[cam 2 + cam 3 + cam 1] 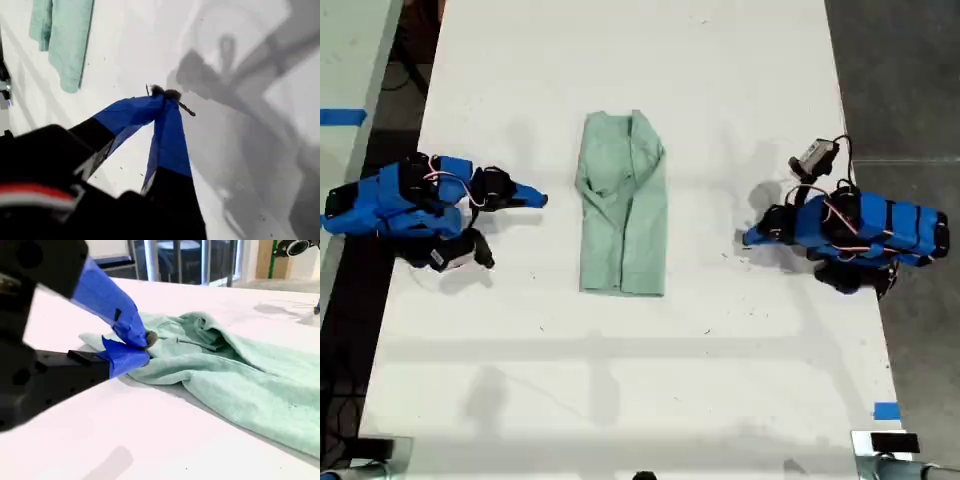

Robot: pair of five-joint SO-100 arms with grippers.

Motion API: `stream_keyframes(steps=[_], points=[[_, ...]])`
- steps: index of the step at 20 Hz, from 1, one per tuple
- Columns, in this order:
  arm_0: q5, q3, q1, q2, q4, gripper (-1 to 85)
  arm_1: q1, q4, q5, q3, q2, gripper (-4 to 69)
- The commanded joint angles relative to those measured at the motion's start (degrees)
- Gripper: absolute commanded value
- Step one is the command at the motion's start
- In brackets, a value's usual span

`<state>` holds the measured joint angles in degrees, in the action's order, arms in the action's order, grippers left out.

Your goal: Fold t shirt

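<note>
Two side folds seemingly done on t shirt (623, 205) — crosswise fold left; first gripper (165, 93), second gripper (145, 346) both closed, empty.

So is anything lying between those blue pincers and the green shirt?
Nothing visible does. Only bare white table lies between my first pincer and the t shirt, and likewise between my second pincer and it. Both pincers are shut and hold nothing.
</note>
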<state>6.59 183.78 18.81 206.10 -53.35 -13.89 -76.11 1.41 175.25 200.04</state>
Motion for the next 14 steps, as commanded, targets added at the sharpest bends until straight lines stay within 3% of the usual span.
stream_keyframes(steps=[1,3,5,6,8,11,14], points=[[-4.0,-0.8,-6.8,0.4,8.0,-0.2,2.3,11.8,6.9,3.1,0.8,-1.2],[-2.0,-0.3,-7.1,0.4,9.5,-0.2,2.5,9.8,3.7,3.2,0.8,-1.3],[-2.0,0.3,-6.7,0.4,7.7,-0.2,2.7,2.3,-7.6,3.2,0.7,-1.4],[-2.0,0.0,-6.9,0.4,6.9,-0.2,2.8,1.2,-8.7,3.2,0.7,-1.4],[-3.0,-0.2,-6.9,0.4,5.5,-0.2,2.5,1.1,-2.5,3.2,0.7,-1.4],[-8.7,-2.9,-7.1,-4.0,3.4,-0.2,5.0,7.1,-1.4,0.4,0.4,-1.2],[-17.5,-22.1,-16.5,-41.6,6.9,1.3,11.9,21.4,-5.4,-7.7,-17.7,11.7]])
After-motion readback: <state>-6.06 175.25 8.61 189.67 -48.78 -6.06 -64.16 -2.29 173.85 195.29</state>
